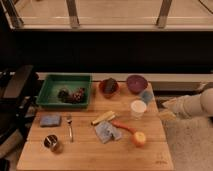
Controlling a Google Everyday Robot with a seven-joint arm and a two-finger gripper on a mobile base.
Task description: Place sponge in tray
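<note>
— Where is the sponge?
— The blue sponge (50,120) lies flat on the wooden table (90,156), just in front of the green tray's (65,77) left corner, outside it.
— And the gripper?
— The gripper (166,113) hovers well right of the tray, holding nothing visible; it is partly open.

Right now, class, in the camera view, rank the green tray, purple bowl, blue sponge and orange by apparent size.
1. Green tray
2. Purple bowl
3. Blue sponge and orange: too alike to rank, and the orange lies nearer the camera.
The gripper hangs at the table's right edge.
</note>
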